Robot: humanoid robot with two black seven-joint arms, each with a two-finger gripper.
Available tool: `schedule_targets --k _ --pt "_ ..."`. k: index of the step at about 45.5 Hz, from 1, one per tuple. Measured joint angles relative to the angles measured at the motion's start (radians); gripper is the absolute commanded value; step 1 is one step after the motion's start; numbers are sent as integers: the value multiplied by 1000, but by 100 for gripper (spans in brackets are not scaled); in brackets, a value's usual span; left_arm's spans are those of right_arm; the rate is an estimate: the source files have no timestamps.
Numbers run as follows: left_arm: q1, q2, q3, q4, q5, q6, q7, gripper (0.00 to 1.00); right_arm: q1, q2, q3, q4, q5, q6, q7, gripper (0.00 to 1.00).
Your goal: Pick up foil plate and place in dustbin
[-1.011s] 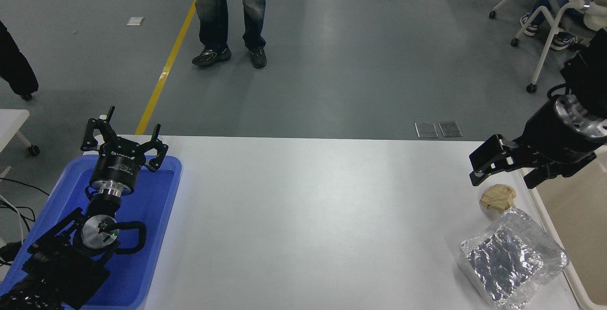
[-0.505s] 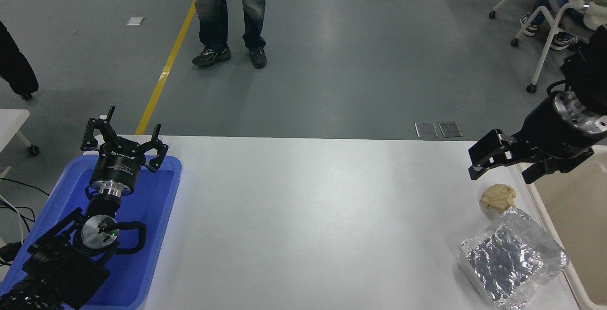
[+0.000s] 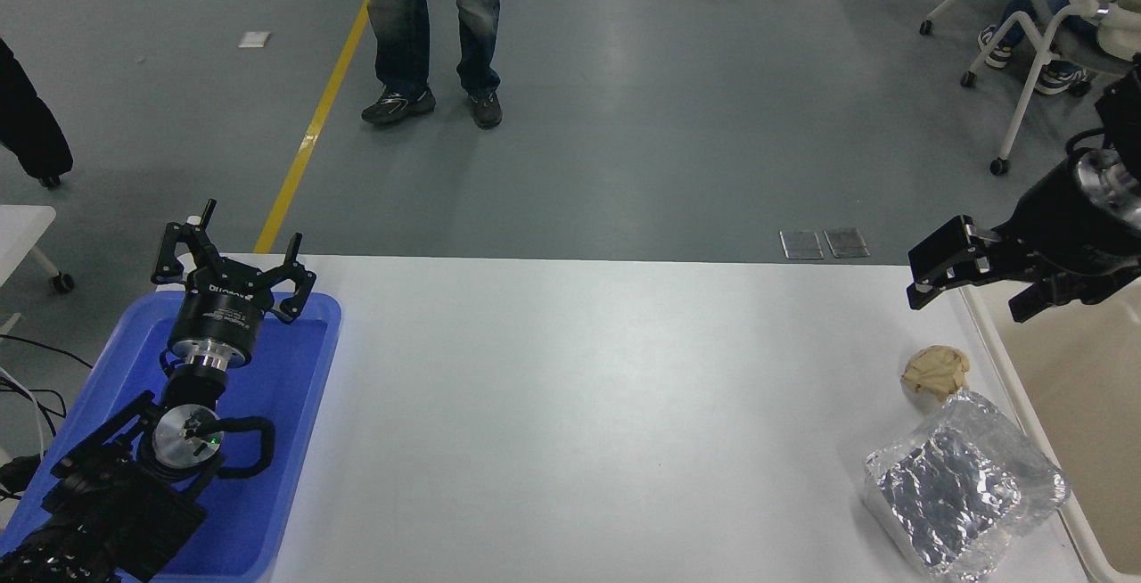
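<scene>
The foil plate (image 3: pixel 964 487), a crinkled silver tray, lies on the white table (image 3: pixel 579 405) at its near right corner. Just right of it the cream dustbin (image 3: pixel 1083 387) runs off the picture's right edge. My right gripper (image 3: pixel 969 303) hangs open and empty over the dustbin's far left corner, well beyond the foil plate and above it. My left gripper (image 3: pixel 227 255) is parked open over the far end of a blue tray (image 3: pixel 294 440) at the lower left.
A crumpled tan paper wad (image 3: pixel 934 371) sits on the table just beyond the foil plate. A person's legs (image 3: pixel 432 30) stand on the floor past the table's far edge. Wheeled chairs (image 3: pixel 1025 57) are at the top right.
My right gripper has risen and drawn back to the right, away from the tan wad and toward the dustbin's far corner. The foil plate, the wad and the left arm have not moved.
</scene>
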Motion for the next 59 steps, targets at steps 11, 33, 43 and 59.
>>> schedule_targets --k 11,33,43,59 --pt "0 0 0 0 1 0 0 100 -103 -18 -14 -125 -7 -43 -1 100" --pt "0 0 0 0 1 0 0 100 -365 -190 -67 -203 18 -223 0 100" --pt "0 0 0 0 1 0 0 100 -528 -234 -18 -206 66 -327 1 100" --pt "0 0 0 0 1 0 0 100 -752 -253 136 -215 96 -467 2 100"
